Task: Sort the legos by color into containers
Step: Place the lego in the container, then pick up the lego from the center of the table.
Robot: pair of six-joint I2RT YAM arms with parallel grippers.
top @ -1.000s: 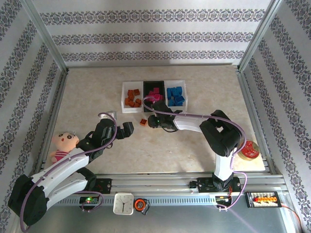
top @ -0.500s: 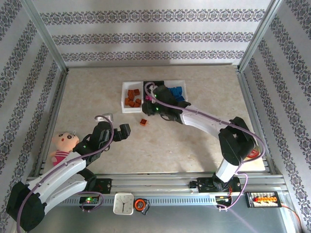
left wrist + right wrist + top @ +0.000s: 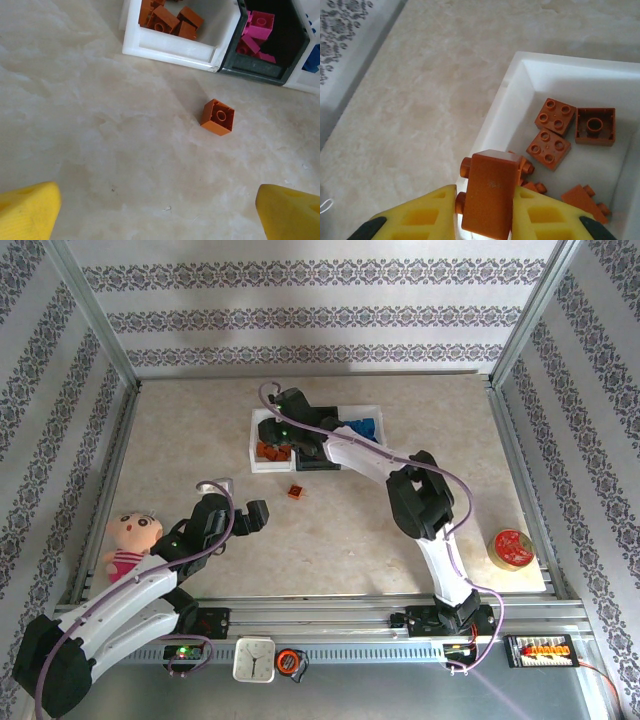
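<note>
My right gripper [image 3: 487,212] is shut on an orange-brown lego [image 3: 490,192], held just above the near-left corner of the left white container [image 3: 505,115]. Several orange-brown legos [image 3: 555,117] lie inside it. From above, the right gripper [image 3: 272,430] hangs over that container [image 3: 255,462], beside the black container [image 3: 318,464] and the white container with blue legos [image 3: 362,428]. One loose orange-brown lego [image 3: 296,491] [image 3: 217,117] lies on the table in front of the containers. My left gripper [image 3: 238,498] [image 3: 160,215] is open and empty, short of that lego. Pink legos [image 3: 260,25] sit in the black container.
A small doll [image 3: 130,540] lies at the table's left edge beside my left arm. A round tin with a red lid rests near the right front corner. The right arm stretches diagonally across the table's middle.
My right gripper has swung from in front of the containers up and left to above the left white container. The left gripper has drawn back slightly and stayed open.
</note>
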